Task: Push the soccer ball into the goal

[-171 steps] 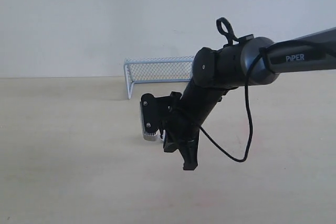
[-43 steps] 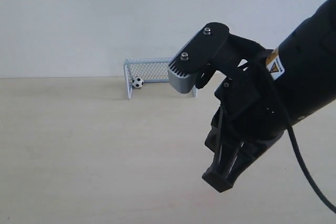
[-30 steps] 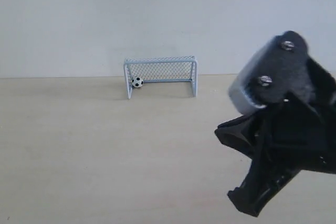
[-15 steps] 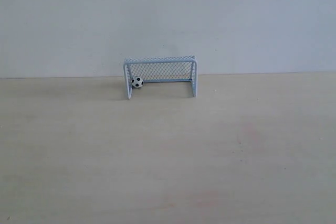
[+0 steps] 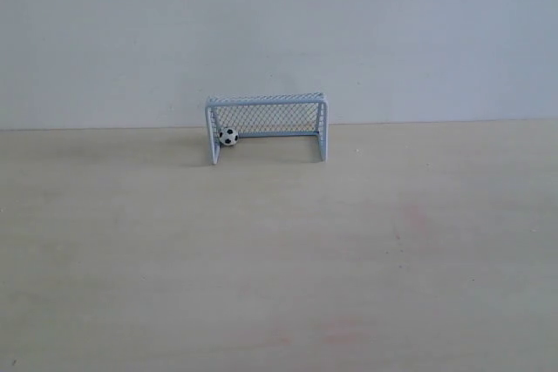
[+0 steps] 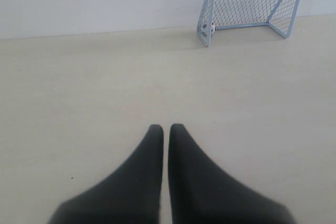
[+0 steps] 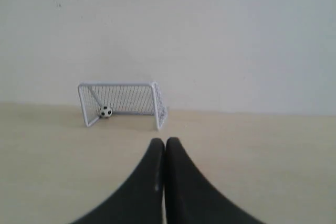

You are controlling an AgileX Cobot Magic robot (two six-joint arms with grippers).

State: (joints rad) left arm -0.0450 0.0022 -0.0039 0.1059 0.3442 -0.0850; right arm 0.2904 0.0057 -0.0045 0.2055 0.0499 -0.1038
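ball (image 5: 228, 137) lies inside goal (image 5: 266, 100), by one post, well ahead of both tools. left tool (image 6: 166, 128) and right tool (image 7: 165, 142): each pressed together, empty, over bench (image 5: 279, 285). risk, judged: any push now could shift the light goal or roll the ball out.

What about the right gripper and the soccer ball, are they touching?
Apart. The right wrist view shows bare tabletop between the shut right gripper and the soccer ball, which sits inside the goal.
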